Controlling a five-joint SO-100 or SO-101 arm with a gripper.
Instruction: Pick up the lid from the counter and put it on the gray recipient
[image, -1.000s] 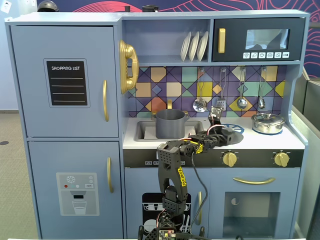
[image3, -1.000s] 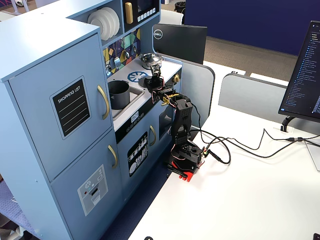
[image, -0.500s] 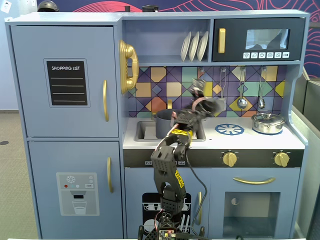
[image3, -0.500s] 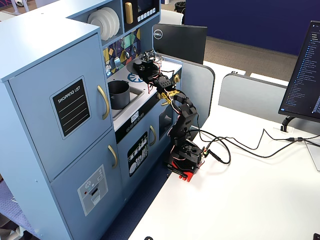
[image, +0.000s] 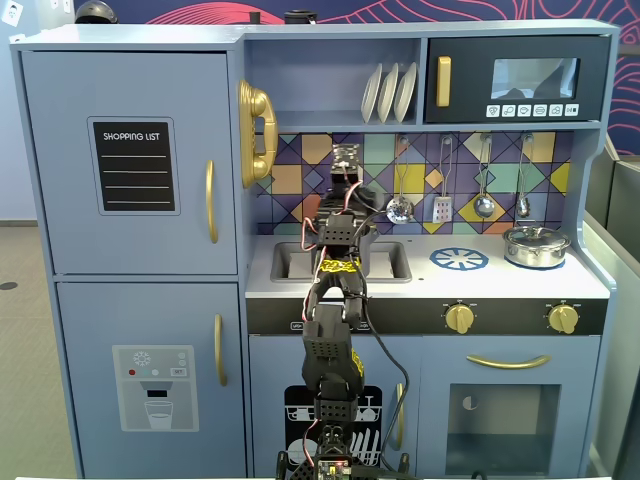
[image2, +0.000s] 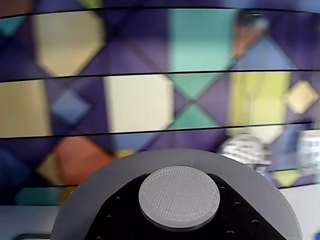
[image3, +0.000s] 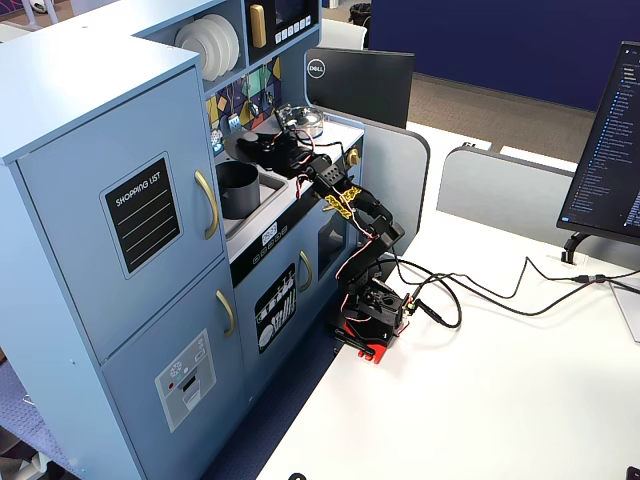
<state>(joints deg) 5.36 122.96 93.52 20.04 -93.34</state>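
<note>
"SHOPPING LIST" on the fridge-door chalkboard (image: 133, 166); "DELL" on the monitor back (image3: 358, 84).

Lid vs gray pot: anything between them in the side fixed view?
No. In a fixed view the lid, held by the gripper, hangs above and just right of the gray pot; only open air separates them.

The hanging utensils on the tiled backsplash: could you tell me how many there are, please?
4, in a row under the shelf: a strainer, a grater, a ladle and a spoon. The arm may hide others further left.
</note>
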